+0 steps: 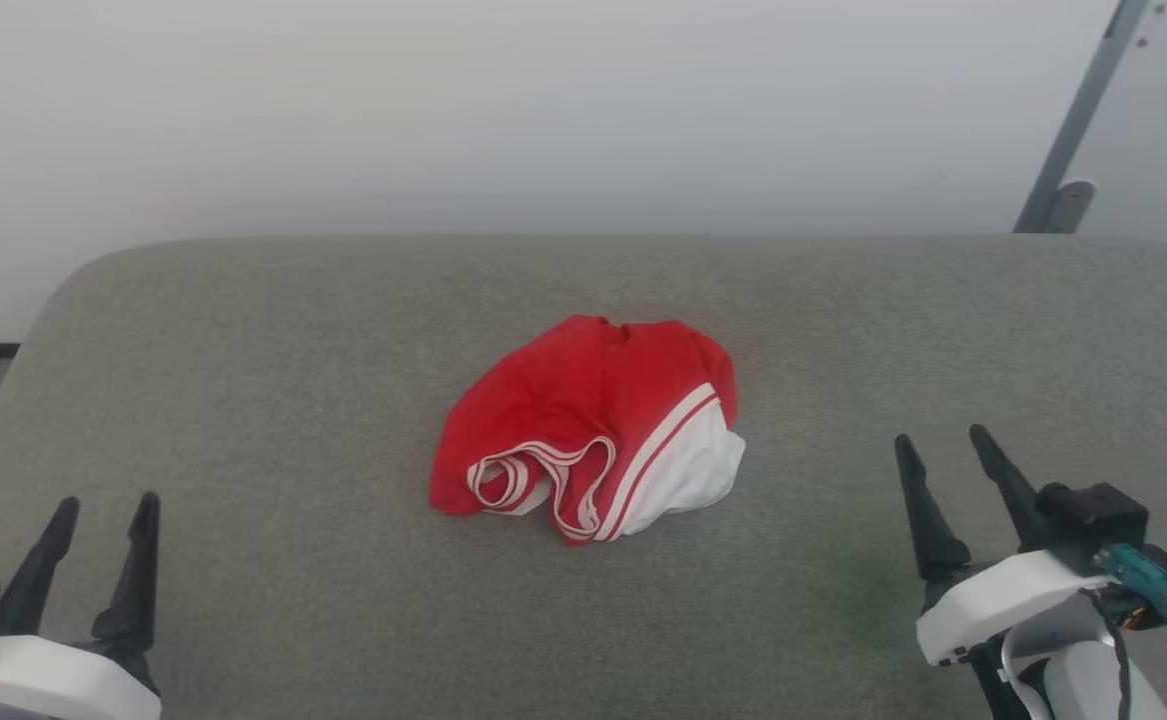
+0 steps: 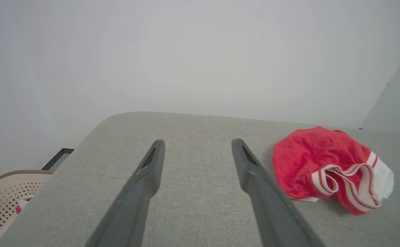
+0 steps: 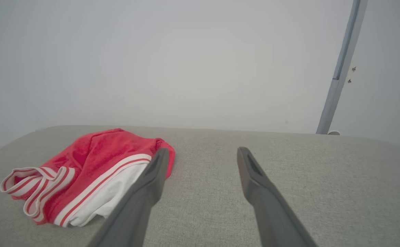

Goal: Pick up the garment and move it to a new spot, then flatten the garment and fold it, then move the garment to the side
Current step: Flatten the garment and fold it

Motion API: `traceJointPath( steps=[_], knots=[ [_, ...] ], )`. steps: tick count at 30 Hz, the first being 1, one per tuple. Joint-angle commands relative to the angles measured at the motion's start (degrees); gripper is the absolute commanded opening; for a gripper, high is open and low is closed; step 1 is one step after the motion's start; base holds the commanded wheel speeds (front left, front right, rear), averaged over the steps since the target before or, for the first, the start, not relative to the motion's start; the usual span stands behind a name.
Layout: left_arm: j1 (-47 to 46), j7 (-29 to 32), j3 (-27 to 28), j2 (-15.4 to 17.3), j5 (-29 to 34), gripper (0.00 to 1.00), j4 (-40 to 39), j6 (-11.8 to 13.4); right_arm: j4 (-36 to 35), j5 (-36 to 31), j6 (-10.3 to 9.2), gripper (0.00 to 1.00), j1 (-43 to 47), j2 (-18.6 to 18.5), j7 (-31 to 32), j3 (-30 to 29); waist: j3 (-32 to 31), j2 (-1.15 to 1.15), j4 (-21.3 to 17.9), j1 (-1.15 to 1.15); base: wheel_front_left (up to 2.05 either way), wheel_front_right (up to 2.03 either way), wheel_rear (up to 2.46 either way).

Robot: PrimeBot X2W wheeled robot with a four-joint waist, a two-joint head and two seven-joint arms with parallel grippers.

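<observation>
Centrally, garment (image 1: 593, 425) crumpled, red, white striped trim, on grey cushion (image 1: 293, 400).

A grey fabric-covered surface with rounded corners (image 1: 243, 400) carries a crumpled red jersey garment with white striped trim (image 1: 583, 420) at its middle.

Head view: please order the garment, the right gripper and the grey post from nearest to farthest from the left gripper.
1. garment, centre of the cushion.
2. right gripper, lower right.
3. grey post, upper right, beyond the cushion.
</observation>
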Motion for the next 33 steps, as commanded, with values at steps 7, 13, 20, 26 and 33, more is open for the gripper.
traceJointPath(
  steps=[7, 13, 20, 26, 33],
  knots=[
    [-0.9, -0.4, -0.2, -1.0, 0.9, 1.00, -1.7, -0.4, -0.1, 1.7, 0.00, 1.00, -1.9, -2.2, 5.3, 3.9, 2.5, 0.00, 3.3, 0.00, 0.00, 0.00, 0.00],
    [-2.7, -0.4, -1.6, -2.5, 1.6, 1.00, -1.8, -0.8, 1.1, 3.9, 0.00, 1.00, -4.7, -4.8, 13.0, 8.1, 5.0, 0.00, 6.7, 0.00, 0.00, 0.00, 0.00],
    [-5.3, -0.4, -3.5, -4.4, 2.2, 1.00, -1.1, -1.5, 2.8, 5.0, 0.00, 1.00, -8.3, -8.3, 21.1, 12.9, 7.9, 0.00, 10.5, 0.00, 0.00, 0.00, 0.00],
    [-7.3, -0.5, -4.8, -6.5, 2.5, 1.00, -0.1, -2.3, 5.3, 4.5, 0.00, 1.00, -12.1, -10.5, 28.3, 17.0, 10.5, 0.00, 13.1, 0.00, 0.00, 0.00, 0.00],
    [-9.5, -0.4, -5.6, -8.4, 3.0, 1.00, 1.4, -3.3, 8.4, 4.5, -0.01, 1.00, -15.7, -12.2, 31.9, 21.4, 12.3, 0.00, 15.0, 0.00, 0.00, 0.00, 0.00]
  ],
)
